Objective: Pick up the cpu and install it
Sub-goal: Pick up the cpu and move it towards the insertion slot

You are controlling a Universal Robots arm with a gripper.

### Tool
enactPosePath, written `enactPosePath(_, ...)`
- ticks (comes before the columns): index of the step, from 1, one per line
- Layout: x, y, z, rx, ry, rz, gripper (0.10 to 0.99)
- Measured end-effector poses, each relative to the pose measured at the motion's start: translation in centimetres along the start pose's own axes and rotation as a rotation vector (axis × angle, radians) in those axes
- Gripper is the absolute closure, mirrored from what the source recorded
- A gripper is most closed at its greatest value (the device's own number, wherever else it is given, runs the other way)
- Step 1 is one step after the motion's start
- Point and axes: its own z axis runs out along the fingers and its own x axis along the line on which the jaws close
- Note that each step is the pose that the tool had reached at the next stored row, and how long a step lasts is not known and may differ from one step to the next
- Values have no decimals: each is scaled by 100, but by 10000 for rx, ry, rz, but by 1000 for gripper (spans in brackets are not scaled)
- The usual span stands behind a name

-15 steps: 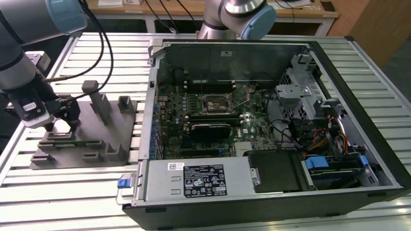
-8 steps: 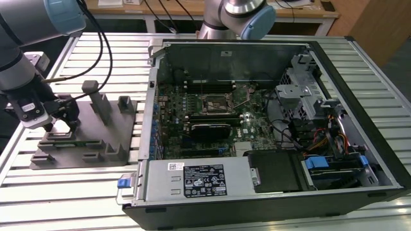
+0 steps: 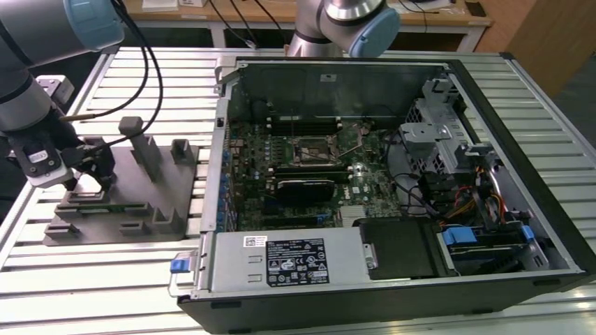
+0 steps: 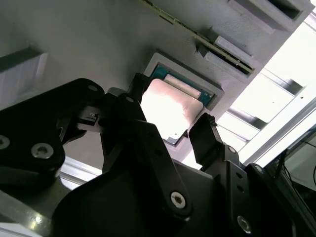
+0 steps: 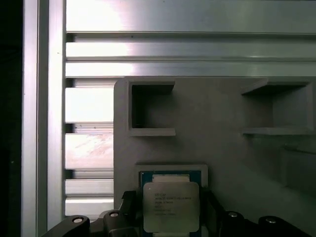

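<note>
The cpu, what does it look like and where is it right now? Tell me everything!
The cpu is a small, flat square with a pale silver metal top on a green board. It lies flat in a shallow square pocket of the grey fixture, which sits on the slatted metal table. The black gripper is close around it.

Open PC case [image 3: 557,230] on slatted alu worktop [image 3: 84,286].
Grey fixture [image 3: 147,155] beside it, exterior view's left; motherboard [image 3: 279,157] exposed inside.
</note>
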Motion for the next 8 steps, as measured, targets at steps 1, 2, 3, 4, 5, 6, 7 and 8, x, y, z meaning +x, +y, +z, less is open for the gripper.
enactPosePath(1, 0, 0, 0, 0, 0, 3, 439)
enactPosePath(2, -2, 1, 1, -1, -2, 4, 439)
enactPosePath(3, -4, 1, 2, -1, -3, 4, 439)
enactPosePath(4, -6, 1, 2, -1, -2, 4, 439)
enactPosePath(5, -6, 0, 2, -1, -1, 3, 439)
enactPosePath(6, -6, 0, 1, 0, 1, 3, 439)
enactPosePath(7, -7, 0, 1, 0, 0, 3, 439)
enactPosePath(8, -7, 0, 1, 0, 0, 3, 439)
